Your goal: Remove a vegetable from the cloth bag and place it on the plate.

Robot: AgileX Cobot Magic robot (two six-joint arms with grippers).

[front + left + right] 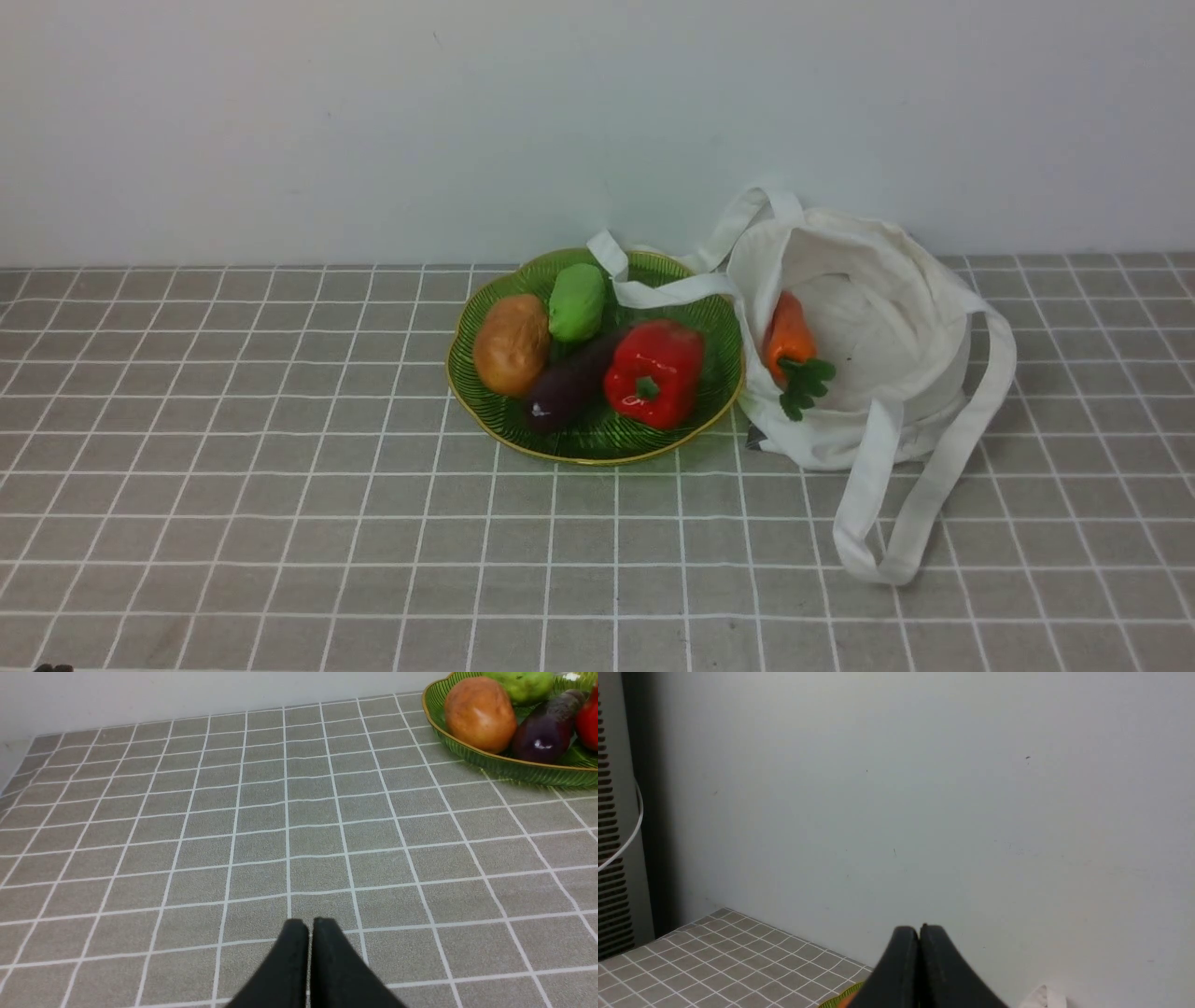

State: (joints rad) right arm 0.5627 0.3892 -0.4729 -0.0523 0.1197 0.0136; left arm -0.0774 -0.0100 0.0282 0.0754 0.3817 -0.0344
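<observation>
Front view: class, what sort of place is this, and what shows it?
Probably a staged indoor tabletop, not a working kitchen: grey checked tablecloth, bare white wall, a green plate bearing a red bell pepper, a white cloth bag holding a carrot.

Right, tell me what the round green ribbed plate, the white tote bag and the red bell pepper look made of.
Round green ribbed plate: likely glass, glossy and translucent-looking, with a gold-coloured rim. White tote bag: soft woven cloth, matte, slumping in folds. Red bell pepper: probably plastic, given its hard, even shine with bright highlights; the look alone cannot settle it.
</observation>
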